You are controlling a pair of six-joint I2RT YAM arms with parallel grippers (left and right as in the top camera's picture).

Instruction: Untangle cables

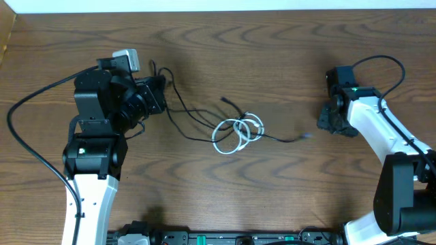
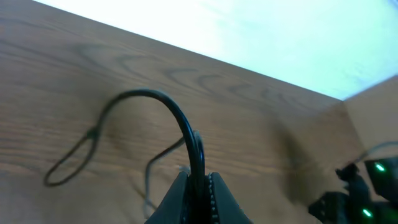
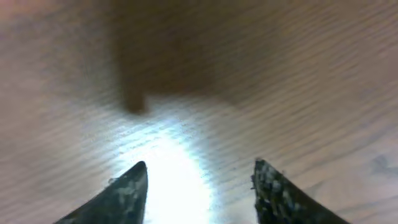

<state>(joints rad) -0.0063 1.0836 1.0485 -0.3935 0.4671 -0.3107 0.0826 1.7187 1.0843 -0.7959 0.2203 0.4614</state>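
Mid-table, the cables lie in a loose tangle. A white cable (image 1: 240,131) is looped in small rings, and a thin black cable (image 1: 185,109) runs through it from the left out to a small plug (image 1: 304,135) on the right. My left gripper (image 1: 158,95) is shut on the left part of that black cable, which arches up out of the closed jaws in the left wrist view (image 2: 180,118). My right gripper (image 1: 325,122) hangs low just right of the plug. It stands open in the right wrist view (image 3: 200,167) with only bare wood between its fingers.
A loose black plug end (image 1: 227,101) lies just above the white loops. The wooden table's far edge (image 2: 186,53) runs close behind the left gripper. The right arm (image 2: 348,193) with green lights shows at the lower right of the left wrist view.
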